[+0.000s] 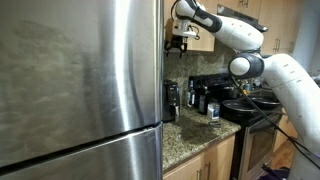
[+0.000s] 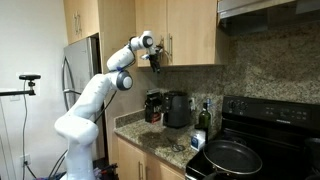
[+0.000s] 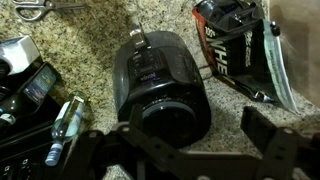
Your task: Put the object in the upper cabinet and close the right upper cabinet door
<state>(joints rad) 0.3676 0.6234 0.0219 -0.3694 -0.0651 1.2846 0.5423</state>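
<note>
Item 1. Hand (image 2: 154, 61): raised high beside the upper cabinet (image 2: 185, 30), pointing down over the tabletop (image 2: 160, 140). In the wrist view (image 3: 185, 150) the two dark fingers stand wide apart and nothing sits between them; released, carrying nothing. Its height suits a position level with the cabinet's lower edge.

Item 2. Upper cabinet: honey-wood wall unit above the granite tabletop. In an exterior view both doors look shut or nearly so; the interior is not visible. The right upper cabinet door (image 2: 195, 30) carries a slim vertical bar handle. Whether it sits fully flush cannot be told at this size.

Item 3. Black cylindrical appliance (image 3: 160, 85): stands on the tabletop directly below the hand, seen from above; likely an air fryer or similar.

Item 4. Black bag with lettering (image 3: 230, 45): lies near the appliance, apart from it.

Item 5. Small canister (image 3: 68, 118): lies on the granite just beside other dark gear.

Item 6. Refrigerator (image 1: 80, 80): stainless, fills the near side of an exterior view.

Judgement: which object is meant for the cabinet cannot be told; nothing is grasped.
</note>
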